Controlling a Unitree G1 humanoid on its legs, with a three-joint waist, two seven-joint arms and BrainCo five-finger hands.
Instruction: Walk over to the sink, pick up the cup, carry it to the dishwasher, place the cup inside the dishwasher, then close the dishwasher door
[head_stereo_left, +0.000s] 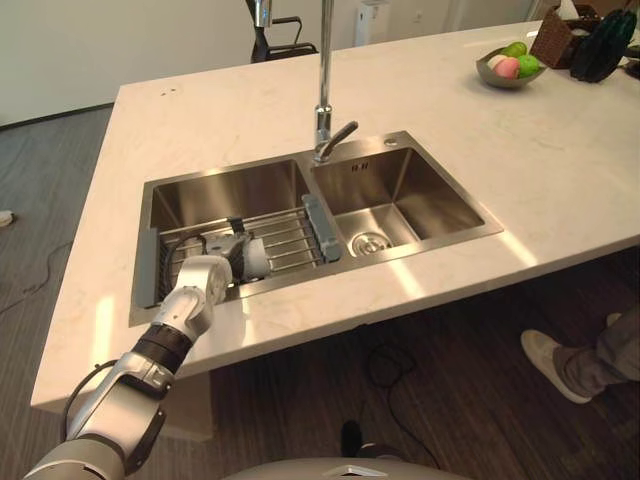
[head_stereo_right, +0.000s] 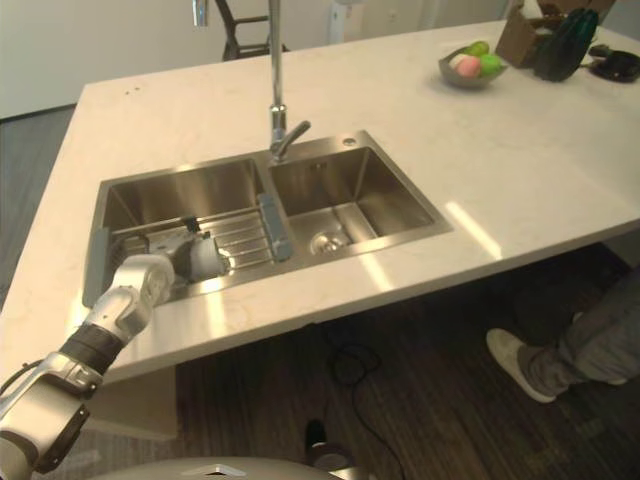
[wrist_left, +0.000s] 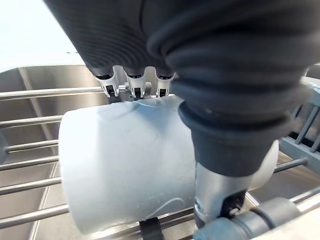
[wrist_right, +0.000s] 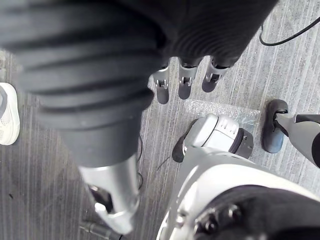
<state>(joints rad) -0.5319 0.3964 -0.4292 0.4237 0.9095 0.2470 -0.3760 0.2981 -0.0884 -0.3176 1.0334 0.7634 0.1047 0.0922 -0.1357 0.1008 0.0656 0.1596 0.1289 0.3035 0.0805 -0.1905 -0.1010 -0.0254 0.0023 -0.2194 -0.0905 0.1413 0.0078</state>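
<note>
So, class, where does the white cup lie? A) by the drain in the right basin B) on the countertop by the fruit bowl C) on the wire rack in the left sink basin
C: the white cup lies on its side on the wire rack in the left basin, with the left hand open round it.

This is looking like a home kitchen — a double steel sink (head_stereo_left: 392, 186) sitting in a pale stone island (head_stereo_left: 250, 110), a tall tap (head_stereo_left: 324, 90) rising behind, a fruit bowl (head_stereo_left: 494, 79) resting far right, dark wood flooring (head_stereo_left: 470, 400) running beneath.
</note>
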